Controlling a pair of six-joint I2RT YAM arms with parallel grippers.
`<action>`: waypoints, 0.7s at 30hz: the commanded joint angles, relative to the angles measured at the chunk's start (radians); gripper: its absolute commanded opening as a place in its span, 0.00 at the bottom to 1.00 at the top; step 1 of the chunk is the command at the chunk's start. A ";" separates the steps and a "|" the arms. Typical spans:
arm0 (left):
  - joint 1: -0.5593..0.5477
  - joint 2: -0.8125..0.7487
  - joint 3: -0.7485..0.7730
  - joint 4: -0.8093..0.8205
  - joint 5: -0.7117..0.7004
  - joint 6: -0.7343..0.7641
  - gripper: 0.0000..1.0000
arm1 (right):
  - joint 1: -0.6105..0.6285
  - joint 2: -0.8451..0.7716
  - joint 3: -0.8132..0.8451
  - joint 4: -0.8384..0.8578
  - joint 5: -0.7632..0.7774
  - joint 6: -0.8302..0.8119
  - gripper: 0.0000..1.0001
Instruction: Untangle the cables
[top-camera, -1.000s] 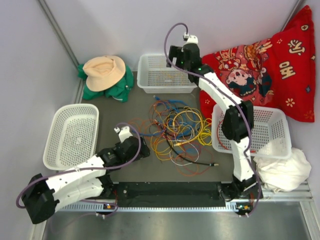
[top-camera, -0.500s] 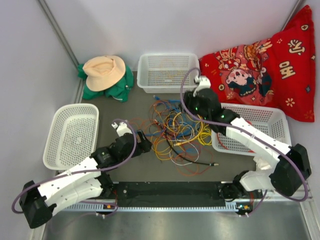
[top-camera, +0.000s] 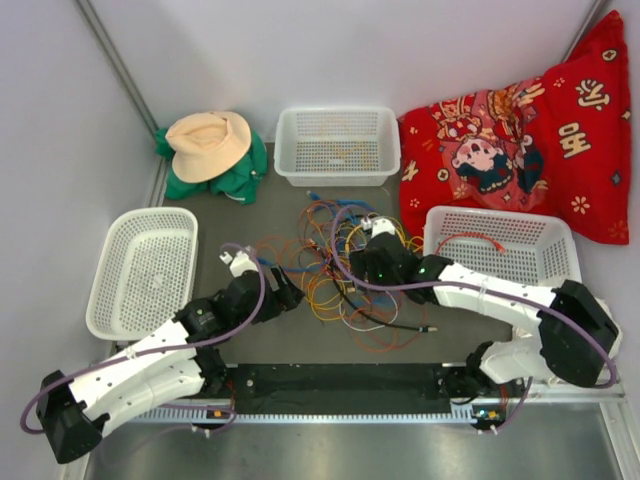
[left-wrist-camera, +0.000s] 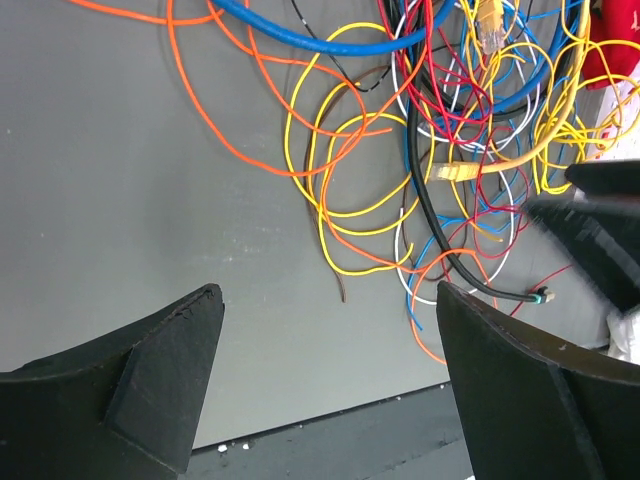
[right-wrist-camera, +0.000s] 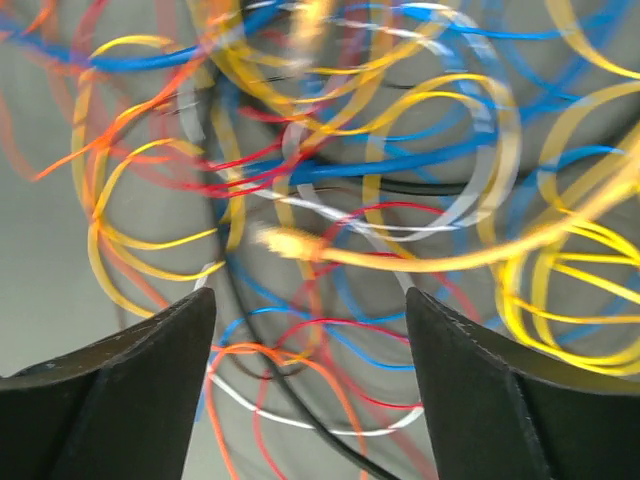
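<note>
The cables lie as a loose tangle of yellow, orange, blue, red, white and black cords on the grey mat. A black one trails out to the right and ends in a small plug. My left gripper sits at the tangle's left edge. It is open over bare mat, with the cables ahead of it. My right gripper hovers over the middle of the tangle. It is open with nothing between its fingers, and a yellow plug lies just beyond them. That view is blurred.
White baskets stand at the left, the back and the right. The right one holds a red cord. A hat on green cloth lies back left, a red cushion back right, and a white cloth front right.
My right arm swung from the back basket down and forward to the middle of the tangle. My left gripper rose a little.
</note>
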 joint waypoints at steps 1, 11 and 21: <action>-0.002 -0.009 -0.009 -0.015 0.015 -0.038 0.91 | 0.130 0.062 0.021 0.087 0.017 -0.031 0.78; -0.002 -0.069 -0.039 -0.052 0.015 -0.081 0.91 | 0.125 0.140 0.169 -0.139 0.435 0.108 0.81; -0.002 -0.043 -0.069 0.006 0.054 -0.104 0.90 | -0.086 0.377 0.467 -0.330 0.411 0.191 0.87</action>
